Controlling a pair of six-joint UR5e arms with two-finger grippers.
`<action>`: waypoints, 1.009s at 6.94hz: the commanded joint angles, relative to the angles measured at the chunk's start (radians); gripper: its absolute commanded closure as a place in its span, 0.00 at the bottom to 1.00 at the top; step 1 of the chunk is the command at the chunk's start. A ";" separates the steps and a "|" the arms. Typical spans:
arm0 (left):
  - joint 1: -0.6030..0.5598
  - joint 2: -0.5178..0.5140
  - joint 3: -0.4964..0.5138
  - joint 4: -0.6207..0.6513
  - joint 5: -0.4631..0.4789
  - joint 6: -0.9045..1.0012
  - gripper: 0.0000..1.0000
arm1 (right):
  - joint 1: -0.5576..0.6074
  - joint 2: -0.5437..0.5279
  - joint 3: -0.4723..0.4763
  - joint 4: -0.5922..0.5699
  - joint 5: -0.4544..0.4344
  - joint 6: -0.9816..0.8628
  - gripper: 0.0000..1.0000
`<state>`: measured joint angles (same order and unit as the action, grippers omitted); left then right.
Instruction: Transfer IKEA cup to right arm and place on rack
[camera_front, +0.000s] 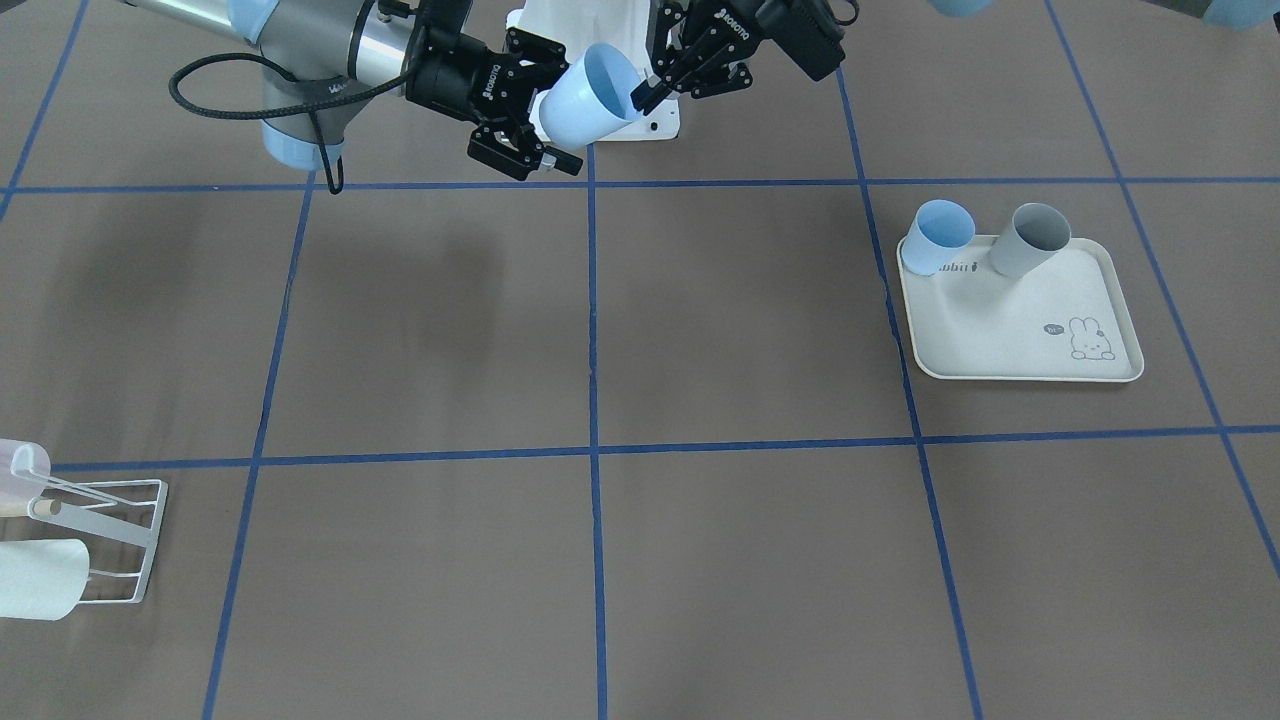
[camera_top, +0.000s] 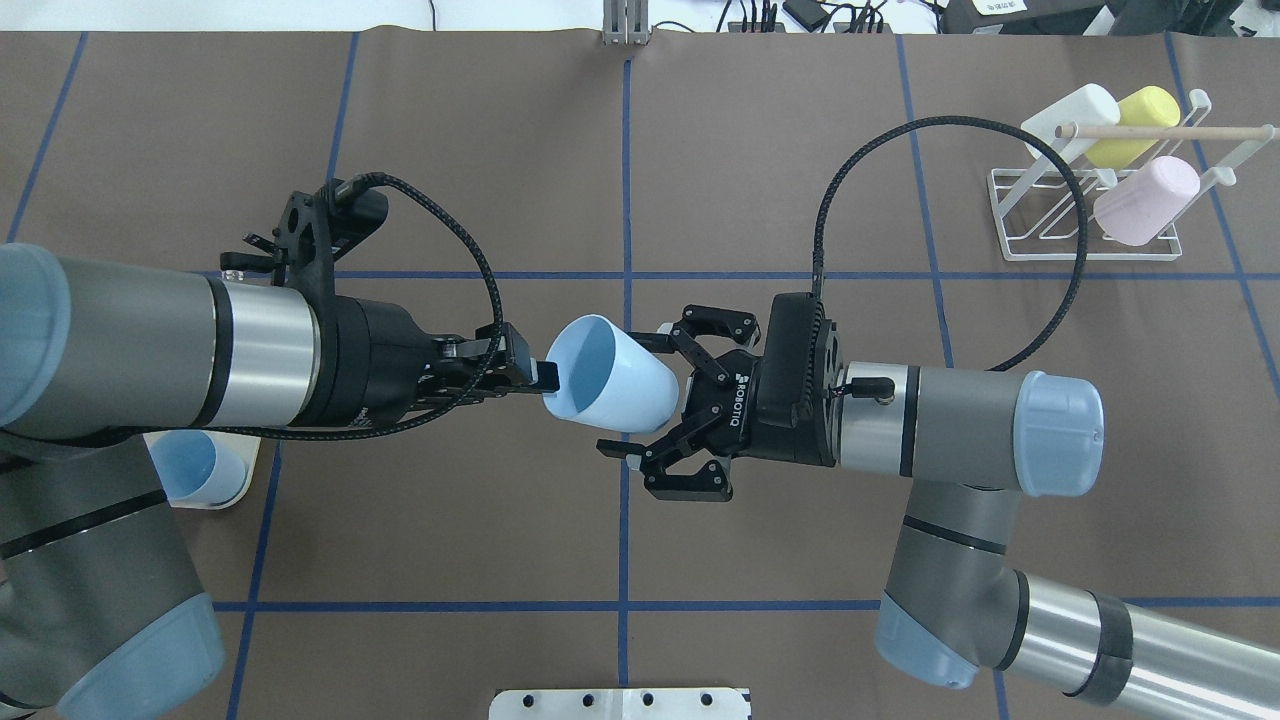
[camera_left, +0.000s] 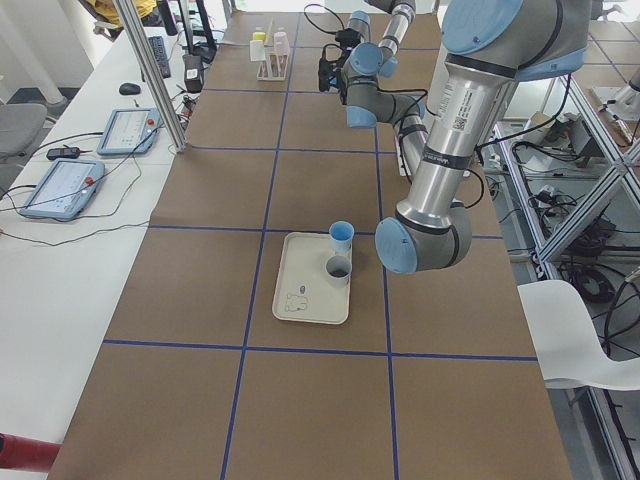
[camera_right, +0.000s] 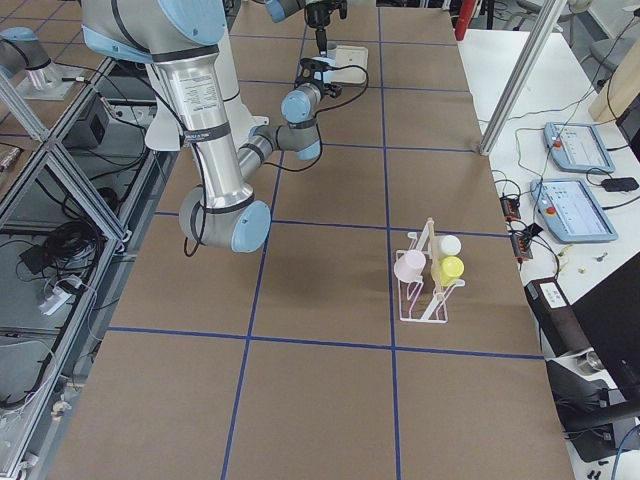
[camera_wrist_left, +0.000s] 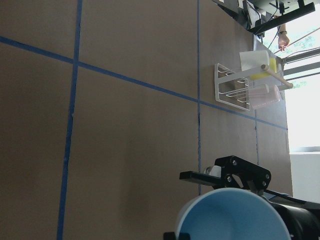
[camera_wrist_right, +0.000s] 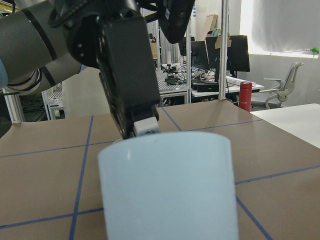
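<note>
A light blue IKEA cup (camera_top: 610, 385) hangs on its side above the middle of the table, between both arms. My left gripper (camera_top: 540, 375) is shut on the cup's rim, one finger inside the mouth. My right gripper (camera_top: 640, 390) faces it from the other side, open, with its fingers (camera_top: 690, 335) spread wide above and below the cup's base end. In the front-facing view the cup (camera_front: 590, 95) sits between the right gripper (camera_front: 545, 105) and the left gripper (camera_front: 640, 98). The white wire rack (camera_top: 1090, 220) stands at the far right of the table.
The rack holds a white, a yellow and a pink cup under its wooden dowel (camera_top: 1150, 131). A cream tray (camera_front: 1020, 320) with a rabbit drawing carries a light blue cup (camera_front: 938, 236) and a grey cup (camera_front: 1030, 240) on my left side.
</note>
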<state>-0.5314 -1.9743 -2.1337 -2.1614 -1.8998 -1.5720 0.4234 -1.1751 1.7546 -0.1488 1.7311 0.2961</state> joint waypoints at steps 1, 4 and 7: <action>0.008 0.000 0.008 0.000 0.010 0.004 1.00 | 0.000 0.000 0.000 0.002 -0.004 0.000 0.01; 0.007 0.000 0.001 0.000 0.007 0.006 1.00 | 0.000 0.000 0.000 0.000 -0.022 -0.003 0.12; 0.007 -0.003 -0.002 -0.002 -0.007 0.007 0.98 | 0.003 -0.006 0.002 -0.002 -0.022 0.002 0.67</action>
<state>-0.5239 -1.9756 -2.1337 -2.1623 -1.8972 -1.5658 0.4244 -1.1778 1.7555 -0.1494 1.7105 0.2970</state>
